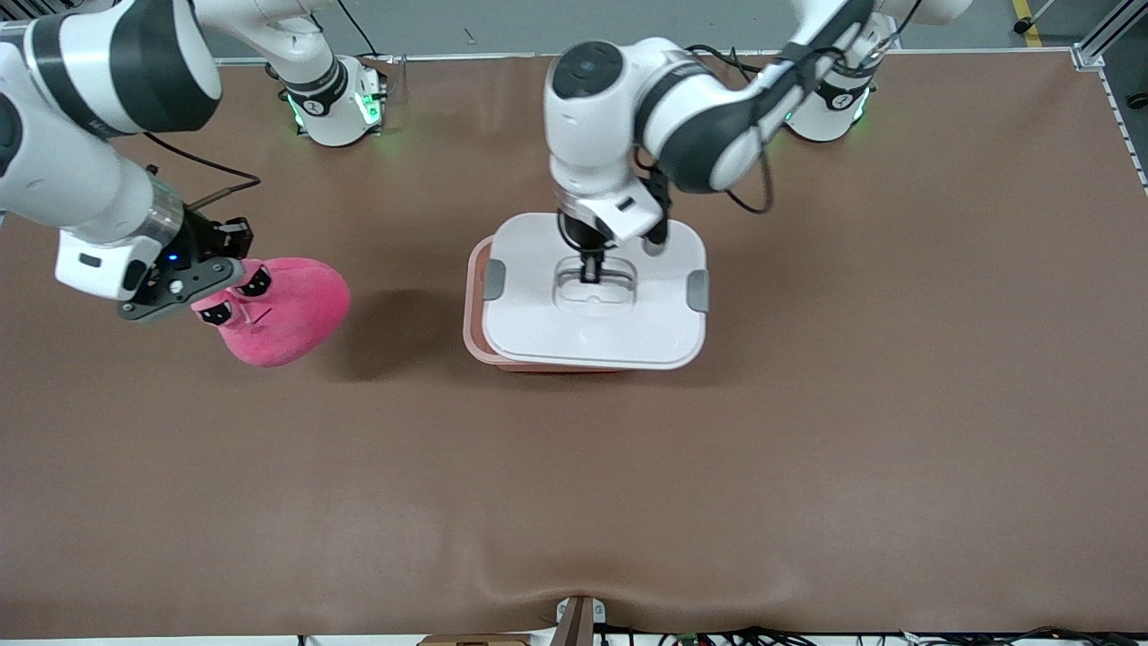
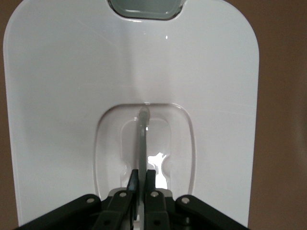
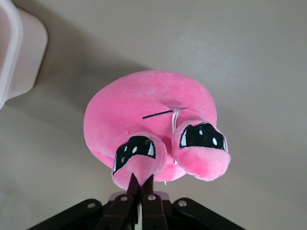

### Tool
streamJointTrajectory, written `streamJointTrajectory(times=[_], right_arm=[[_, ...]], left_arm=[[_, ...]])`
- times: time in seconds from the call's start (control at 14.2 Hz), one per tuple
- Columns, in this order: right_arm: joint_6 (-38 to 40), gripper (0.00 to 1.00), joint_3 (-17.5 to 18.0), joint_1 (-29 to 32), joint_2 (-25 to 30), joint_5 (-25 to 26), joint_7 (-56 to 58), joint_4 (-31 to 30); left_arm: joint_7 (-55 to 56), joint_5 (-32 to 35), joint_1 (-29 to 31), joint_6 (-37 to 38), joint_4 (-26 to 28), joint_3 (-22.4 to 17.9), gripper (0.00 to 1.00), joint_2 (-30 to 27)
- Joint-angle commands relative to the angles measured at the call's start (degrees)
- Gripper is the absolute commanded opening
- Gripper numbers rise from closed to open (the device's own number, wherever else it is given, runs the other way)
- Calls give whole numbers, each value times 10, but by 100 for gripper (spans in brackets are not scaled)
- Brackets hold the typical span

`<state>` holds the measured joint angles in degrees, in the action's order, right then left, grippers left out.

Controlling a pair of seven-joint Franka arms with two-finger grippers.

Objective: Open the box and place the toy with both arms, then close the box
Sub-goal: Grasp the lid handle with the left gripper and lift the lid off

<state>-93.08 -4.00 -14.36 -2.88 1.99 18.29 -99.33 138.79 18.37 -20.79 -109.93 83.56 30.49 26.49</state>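
The box sits on the brown tabletop [image 1: 717, 467] and the toy is held above the table, well apart, the toy toward the right arm's end and the box near the middle.

Nearest the front camera among these is the lower edge of the box, where its pale pink wall shows under the white lid [image 1: 538, 323]. The lid is held up above the box, shifted toward the left arm's end, so a strip of pink rim shows on the side facing the toy. Two grey clips [image 1: 494, 279] mark the lid's short sides. In the middle of the lid lies the clear recessed handle [image 2: 144, 139].

The toy is a bright pink plush with black half-lidded eyes [image 3: 201, 135]. It casts a dark shadow on the tabletop between it and the box. The right hand [image 3: 140, 191] is clamped on the toy, its fingers [image 3: 151, 206] pressed together on the plush just under one eye. The toy hangs well above the tabletop.

The left hand [image 1: 592, 269] is down in the lid's recess, fingers [image 2: 133, 184] closed on the thin clear bar of the handle. The left arm [image 1: 682, 117] reaches in over the box's upper edge.

Farthest from the front camera, the two bases [image 1: 336, 108] glow green.
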Motion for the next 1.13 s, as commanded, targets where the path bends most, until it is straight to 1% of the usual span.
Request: streamJointTrajectory(times=[0.0,0.14,0.28,0.35,0.49,0.63,0.78,0.92,1.06], right_arm=[[7,0,-4,-31,-5,-6,9,21],[11,0,-3,-43,-4,-6,10,31],[9,0,-4,-73,-4,-3,29,41],[8,0,-4,-84,-4,0,38,42],[7,0,-4,-101,-3,1,53,51],[7,0,-4,-119,-3,0,54,57],[9,0,-4,-141,-5,-1,54,64],[5,0,-4,-171,-17,-6,54,69],[-14,0,-3,-197,-32,-7,54,81]], left_arm=[[-114,-60,78,47,2,7,0,-35],[-212,-89,115,64,2,6,0,-47],[-273,-93,143,93,2,7,0,-56],[-299,-97,148,99,2,6,0,-69],[-326,-105,150,101,1,2,0,-73],[-357,-106,174,111,2,4,0,-80],[-379,-118,179,125,1,5,0,-86],[-394,-123,181,125,1,4,0,-85],[-435,-122,183,125,1,2,0,-86]])
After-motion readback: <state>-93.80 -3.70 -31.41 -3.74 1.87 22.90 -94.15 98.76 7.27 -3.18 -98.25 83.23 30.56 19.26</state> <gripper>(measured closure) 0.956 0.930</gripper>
